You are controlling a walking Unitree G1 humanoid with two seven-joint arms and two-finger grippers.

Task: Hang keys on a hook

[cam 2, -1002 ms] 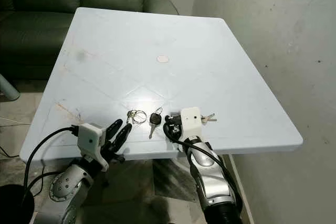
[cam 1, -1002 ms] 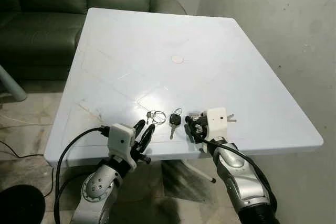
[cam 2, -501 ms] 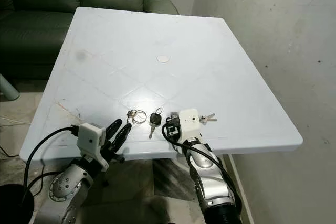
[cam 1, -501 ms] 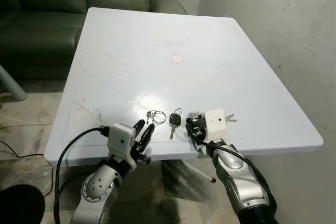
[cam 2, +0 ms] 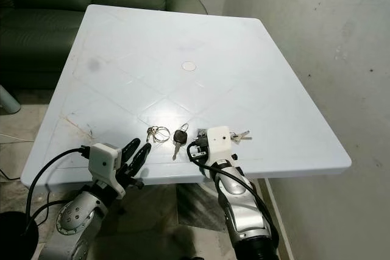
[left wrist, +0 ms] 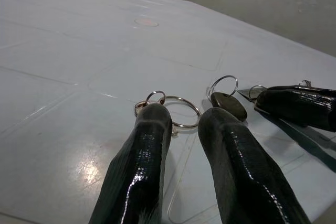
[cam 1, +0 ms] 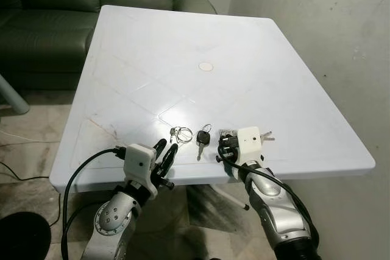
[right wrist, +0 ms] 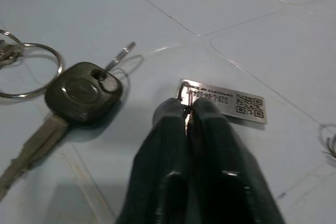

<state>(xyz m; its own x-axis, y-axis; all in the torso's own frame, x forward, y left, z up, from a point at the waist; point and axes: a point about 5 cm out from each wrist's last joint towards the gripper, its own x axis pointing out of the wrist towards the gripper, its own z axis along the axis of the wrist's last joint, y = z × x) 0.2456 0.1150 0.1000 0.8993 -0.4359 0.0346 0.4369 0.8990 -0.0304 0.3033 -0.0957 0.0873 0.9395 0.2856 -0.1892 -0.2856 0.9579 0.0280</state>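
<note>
The right gripper (right wrist: 190, 109), black fingers pressed together, now sits a touch closer to the near edge of the white plastic table (cam 1: 183, 41), its tips at the edge of the small silver metal tag (right wrist: 223, 100). The whole view has shifted slightly with the camera.

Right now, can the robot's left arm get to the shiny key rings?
Probably yes. The left gripper sits open at the table's near edge, just short of the key rings, with nothing between them.
</note>
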